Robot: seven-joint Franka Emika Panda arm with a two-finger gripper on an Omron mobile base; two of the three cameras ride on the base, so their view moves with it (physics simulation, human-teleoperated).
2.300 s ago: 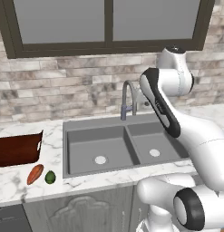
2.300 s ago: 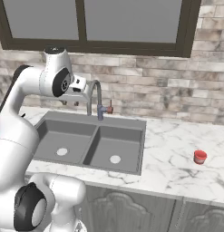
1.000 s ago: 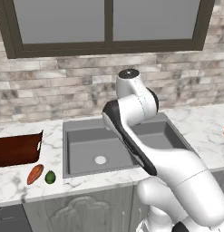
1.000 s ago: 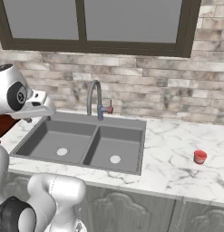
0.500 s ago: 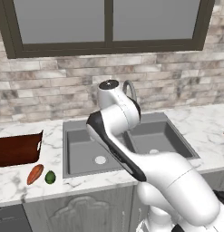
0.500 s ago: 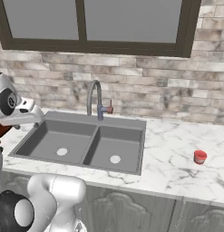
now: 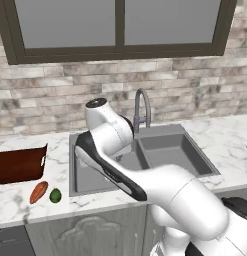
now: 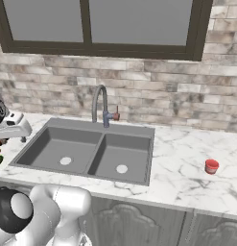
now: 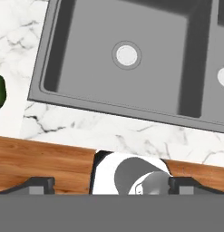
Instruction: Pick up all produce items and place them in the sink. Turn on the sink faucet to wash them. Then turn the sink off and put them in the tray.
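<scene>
1. Fingers (image 9: 111, 183) spread wide, holding nothing, so I can take produce.
2. Tapered orange-red vegetable (image 7: 38, 192) and round dark-green lime (image 7: 55, 195) lie together on white marble worktop (image 7: 25, 210), left of dark grey double-basin sink (image 7: 75, 165).

We see a dark-framed window (image 7: 120, 25) with 2 grey panes. Directly below it runs a grey-brown brick wall (image 7: 55, 95), then a white marble counter (image 8: 182, 173) over grey cabinets (image 7: 80, 232).

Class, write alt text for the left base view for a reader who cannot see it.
A white robot arm leans over a dark grey double sink beneath a window. Left of it on the marble counter lie an orange-red vegetable and a green lime, near a reddish-brown tray.
</scene>
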